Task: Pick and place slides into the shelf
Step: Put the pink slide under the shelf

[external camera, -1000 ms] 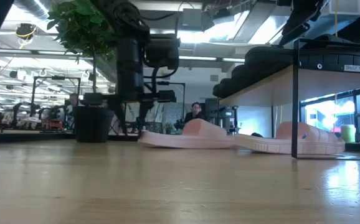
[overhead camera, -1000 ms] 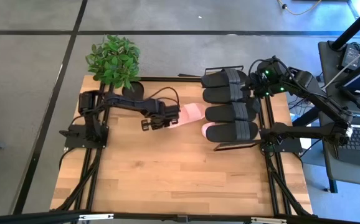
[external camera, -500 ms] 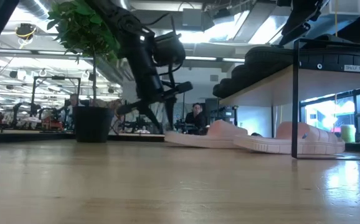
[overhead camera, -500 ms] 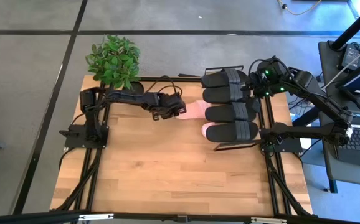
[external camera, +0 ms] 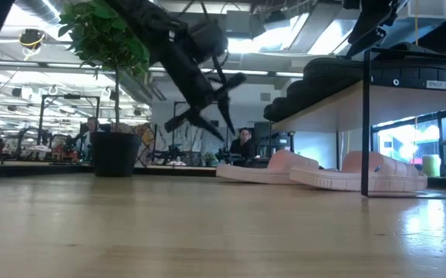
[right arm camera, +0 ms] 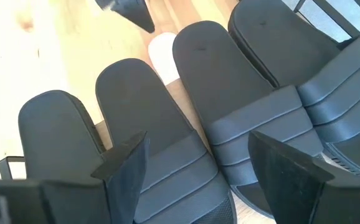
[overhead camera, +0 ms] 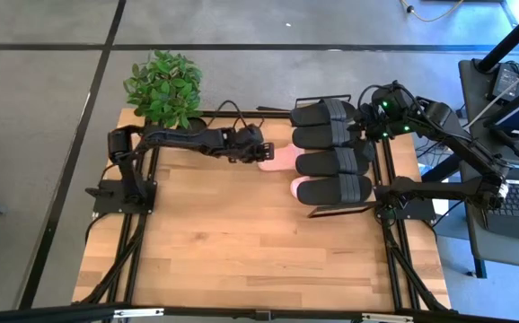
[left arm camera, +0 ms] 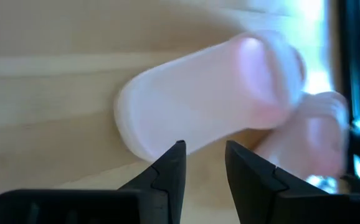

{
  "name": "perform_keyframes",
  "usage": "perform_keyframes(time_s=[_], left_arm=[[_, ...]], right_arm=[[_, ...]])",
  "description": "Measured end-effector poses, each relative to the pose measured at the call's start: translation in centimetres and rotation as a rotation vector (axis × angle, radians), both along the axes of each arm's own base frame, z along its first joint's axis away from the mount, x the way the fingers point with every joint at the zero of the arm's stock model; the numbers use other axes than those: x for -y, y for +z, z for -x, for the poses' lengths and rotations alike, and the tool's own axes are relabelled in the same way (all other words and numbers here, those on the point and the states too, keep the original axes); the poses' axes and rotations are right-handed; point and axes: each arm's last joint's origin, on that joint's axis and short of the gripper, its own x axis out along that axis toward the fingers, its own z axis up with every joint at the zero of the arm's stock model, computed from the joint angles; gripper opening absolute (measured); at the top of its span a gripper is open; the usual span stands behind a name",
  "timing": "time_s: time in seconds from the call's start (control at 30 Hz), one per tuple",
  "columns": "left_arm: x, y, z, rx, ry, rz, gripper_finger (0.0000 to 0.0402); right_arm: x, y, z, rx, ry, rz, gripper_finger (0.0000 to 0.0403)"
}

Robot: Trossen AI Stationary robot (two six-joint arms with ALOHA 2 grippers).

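Several black slides [overhead camera: 331, 148] lie side by side on the shelf [external camera: 408, 83] at the table's far right, also seen in the right wrist view [right arm camera: 142, 118]. Two pink slides rest sole-down on the table. One [overhead camera: 277, 157] [left arm camera: 211, 93] lies partly under the shelf's left side. The other [external camera: 369, 174] sits mostly beneath the board. My left gripper [overhead camera: 255, 148] [left arm camera: 203, 158] hovers open above the first pink slide's near end, fingers slanting down, nothing between them. My right gripper [right arm camera: 198, 174] [overhead camera: 367, 121] waits open above the black slides.
A potted plant [overhead camera: 162, 85] stands at the table's far left corner, behind the left arm. The shelf's thin black frame [external camera: 366, 116] stands in front of the pink slides. Bare wooden tabletop [overhead camera: 241, 242] stretches across the near half.
My left gripper has gone toward the table's right and far edge, sliding the pink slide along the table toward the shelf. It has then risen off the table, tipped upward and rolled. The gap between its fingers looks the same.
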Motion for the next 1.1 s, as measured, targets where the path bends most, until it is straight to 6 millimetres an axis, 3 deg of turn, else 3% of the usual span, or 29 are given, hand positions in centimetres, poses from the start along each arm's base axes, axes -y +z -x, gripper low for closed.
perform_keyframes(time_s=[0.2,0.4,0.6,1.1], left_arm=[[0.0,4.5,1.8,0.051,-0.186,-0.170,0.0103],[0.6,7.2,3.5,-0.018,-0.393,-0.397,0.0103],[1.1,5.7,5.0,-0.251,-0.638,-0.413,0.0103],[-1.2,1.3,3.0,-0.294,-0.928,-0.494,0.0103]], right_arm=[[0.0,0.0,0.0,0.000,0.000,0.000,0.0275],[0.0,0.0,0.0,0.000,-0.001,0.000,0.0275],[0.0,0.0,0.0,-0.001,-0.001,-0.001,0.0275],[0.0,0.0,0.0,-0.002,-0.004,-0.003,0.0275]])
